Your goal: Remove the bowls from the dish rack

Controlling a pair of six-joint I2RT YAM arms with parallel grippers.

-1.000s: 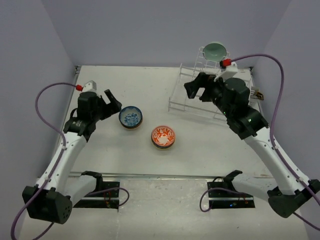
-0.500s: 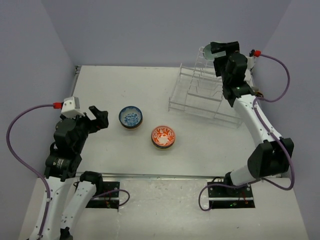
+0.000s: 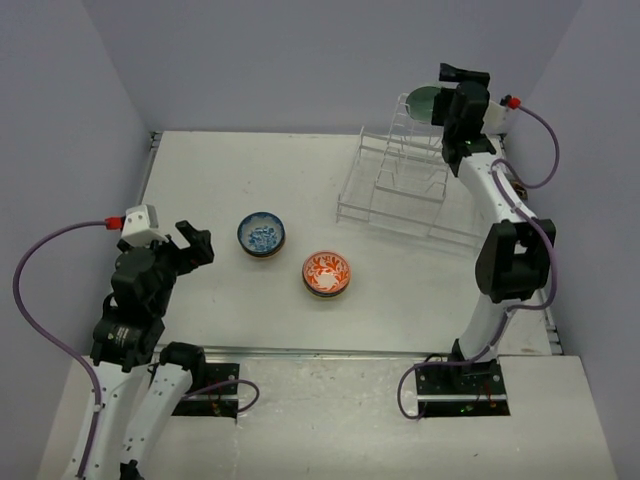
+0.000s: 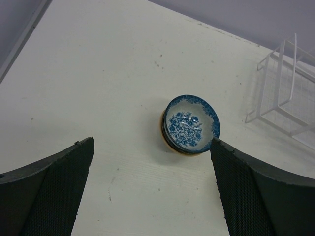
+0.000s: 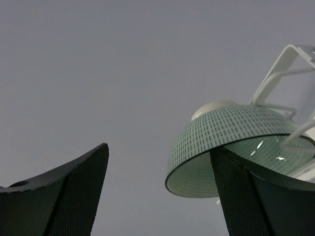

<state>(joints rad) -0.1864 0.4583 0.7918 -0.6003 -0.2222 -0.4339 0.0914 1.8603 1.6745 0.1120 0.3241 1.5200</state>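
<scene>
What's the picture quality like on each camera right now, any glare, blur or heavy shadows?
Top view: even, soft light, with only faint shadows beside the blue bowl and orange bowl. Left wrist view: the blue bowl is sharp, and the left tool frames it with dark fingers. Right wrist view: small glints inside the green bowl, with a blank wall behind.
</scene>
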